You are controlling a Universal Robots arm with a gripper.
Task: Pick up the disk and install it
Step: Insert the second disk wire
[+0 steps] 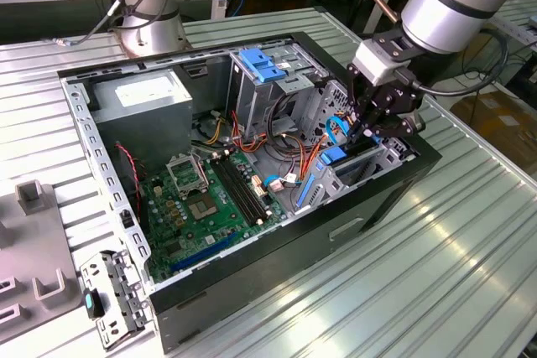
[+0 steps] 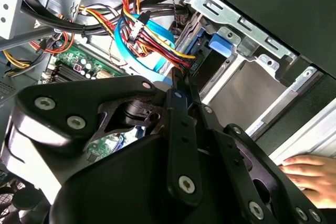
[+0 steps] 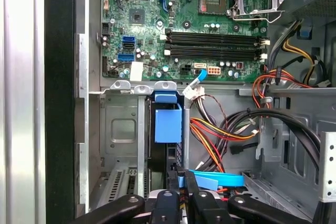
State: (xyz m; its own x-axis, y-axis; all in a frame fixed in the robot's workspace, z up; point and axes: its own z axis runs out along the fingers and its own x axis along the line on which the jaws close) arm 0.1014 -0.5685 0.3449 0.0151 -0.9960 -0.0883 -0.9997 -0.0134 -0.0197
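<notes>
Your gripper (image 1: 369,127) hangs inside the open computer case (image 1: 252,291), over the drive cage at the exterior view's right. The disk (image 3: 167,129) stands on edge in that cage slot, its blue rail facing up, directly beneath the fingertips (image 3: 181,178) (they look nearly closed, with something thin between them). In the second wrist view the disk (image 2: 220,45) lies just past the fingers, beside the bundled cables (image 2: 152,35). A person's hand (image 2: 307,174) rests outside the case.

No print can be read; the white sticker (image 1: 144,90) on the grey power supply is illegible.
</notes>
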